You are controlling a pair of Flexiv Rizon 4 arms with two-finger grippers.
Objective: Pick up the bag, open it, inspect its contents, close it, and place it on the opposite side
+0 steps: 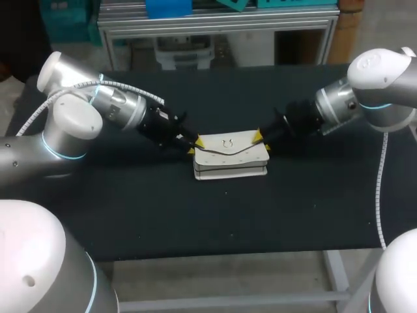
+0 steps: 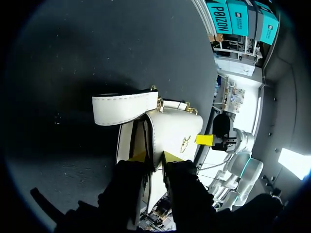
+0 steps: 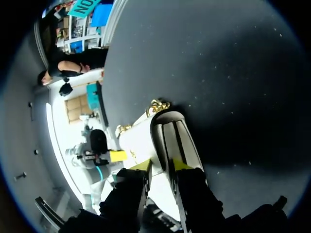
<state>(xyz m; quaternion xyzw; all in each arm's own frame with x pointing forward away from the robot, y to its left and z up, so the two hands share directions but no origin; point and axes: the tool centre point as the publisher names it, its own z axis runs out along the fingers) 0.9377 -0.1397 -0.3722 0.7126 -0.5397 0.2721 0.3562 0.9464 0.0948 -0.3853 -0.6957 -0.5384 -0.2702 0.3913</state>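
On the left, the left arm (image 1: pixel 98 107) comes in low over the black table (image 1: pixel 195 222). Its left gripper (image 1: pixel 193 145) is at the left end of the white bag (image 1: pixel 231 160). In the left wrist view the two yellow tips are close together, and a thin white edge of the bag sits between them. It looks like a pinch on the bag's flap.

A wide white strap (image 2: pixel 124 108) lies loose on the table ahead of that gripper, joined to the bag by gold rings.

The bag lies in the middle of the table, about the same way from both arms. It has a small gold clasp (image 1: pixel 227 143) on its front. A dark curved line runs along the flap's edge from one gripper to the other, so I think the flap is lifted a little there.

On the right, the right gripper (image 1: pixel 262 140) is at the bag's other end. In its wrist view the yellow tips stand on both sides of the bag's end and look pressed onto it too.

I think the step now is opening the bag. To do it well, one gripper should hold the body firm and not move. The other should lift the flap slowly and evenly. A hard pull could make the thin edge slip out of the tips. The loose strap should be kept out of the way.
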